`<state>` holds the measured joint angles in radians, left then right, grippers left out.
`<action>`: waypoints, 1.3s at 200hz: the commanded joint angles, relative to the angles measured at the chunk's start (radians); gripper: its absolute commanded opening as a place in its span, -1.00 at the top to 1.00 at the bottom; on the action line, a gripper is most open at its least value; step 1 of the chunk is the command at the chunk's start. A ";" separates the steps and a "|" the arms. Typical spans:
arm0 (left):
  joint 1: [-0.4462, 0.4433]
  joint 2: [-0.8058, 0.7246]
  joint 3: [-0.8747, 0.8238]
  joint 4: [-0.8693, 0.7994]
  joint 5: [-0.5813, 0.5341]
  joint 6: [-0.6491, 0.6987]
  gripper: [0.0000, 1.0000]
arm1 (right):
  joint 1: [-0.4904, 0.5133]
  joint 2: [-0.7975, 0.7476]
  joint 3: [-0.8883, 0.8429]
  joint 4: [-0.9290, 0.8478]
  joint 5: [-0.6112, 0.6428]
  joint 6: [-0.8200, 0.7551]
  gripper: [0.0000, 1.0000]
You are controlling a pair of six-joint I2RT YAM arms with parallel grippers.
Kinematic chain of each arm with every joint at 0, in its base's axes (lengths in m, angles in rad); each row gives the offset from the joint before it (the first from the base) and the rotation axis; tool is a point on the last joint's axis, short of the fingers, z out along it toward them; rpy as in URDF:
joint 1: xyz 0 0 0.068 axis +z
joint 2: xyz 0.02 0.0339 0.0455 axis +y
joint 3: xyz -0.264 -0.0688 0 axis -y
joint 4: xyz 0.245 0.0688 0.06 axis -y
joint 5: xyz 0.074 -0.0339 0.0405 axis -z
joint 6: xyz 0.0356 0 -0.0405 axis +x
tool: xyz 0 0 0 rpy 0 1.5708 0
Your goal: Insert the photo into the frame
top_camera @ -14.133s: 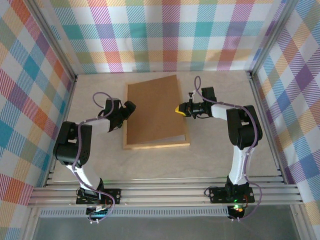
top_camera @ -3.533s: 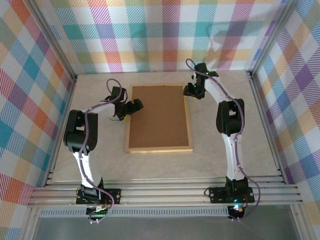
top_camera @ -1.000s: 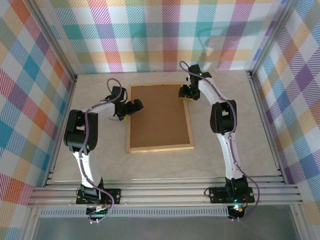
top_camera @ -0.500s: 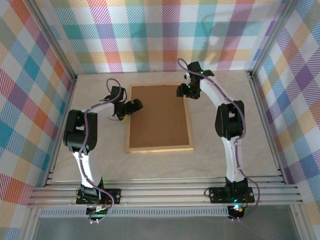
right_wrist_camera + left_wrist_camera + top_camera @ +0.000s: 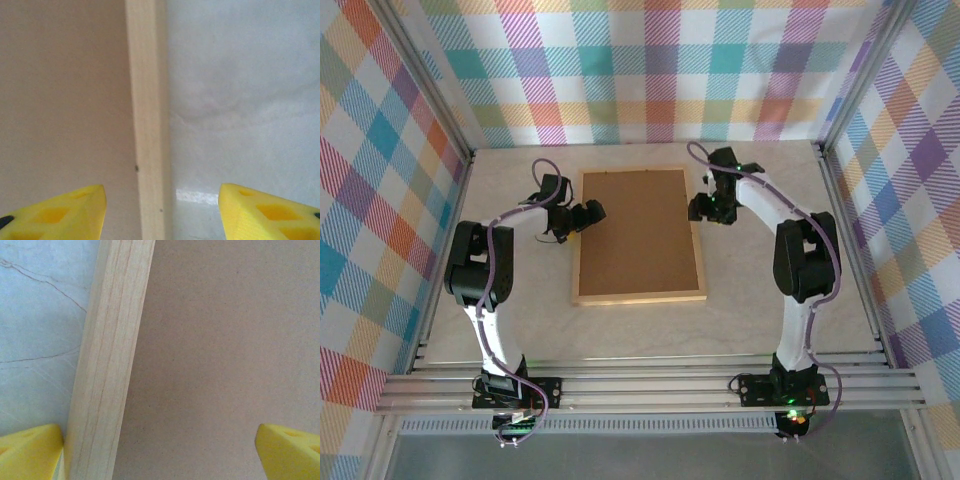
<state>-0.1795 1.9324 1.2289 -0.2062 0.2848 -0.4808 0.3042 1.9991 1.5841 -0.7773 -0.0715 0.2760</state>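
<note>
We see the frame (image 5: pixel 638 296) flat on the table (image 5: pixel 760 300), backing board (image 5: pixel 638 230) up, with the left gripper (image 5: pixel 591 212) and right gripper (image 5: pixel 699 209) each spread open astride one side rail.

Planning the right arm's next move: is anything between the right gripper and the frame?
Nothing visible. The open right gripper hangs directly over the frame's right rail, one finger above the backing board, the other above the table.
</note>
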 commanded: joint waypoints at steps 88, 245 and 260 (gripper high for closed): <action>0.007 -0.046 -0.046 -0.029 0.042 0.001 -0.97 | -0.004 0.032 -0.063 0.084 0.011 0.044 -0.22; 0.000 -0.039 -0.046 -0.015 0.065 -0.010 -0.97 | -0.003 0.124 -0.067 0.094 -0.040 0.058 -0.21; -0.003 -0.039 -0.045 -0.012 0.069 -0.011 -0.96 | 0.001 0.137 -0.068 0.091 -0.055 0.065 -0.22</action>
<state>-0.1776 1.9171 1.2007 -0.1806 0.2985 -0.4816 0.2970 2.0670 1.5215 -0.6838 -0.1059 0.3210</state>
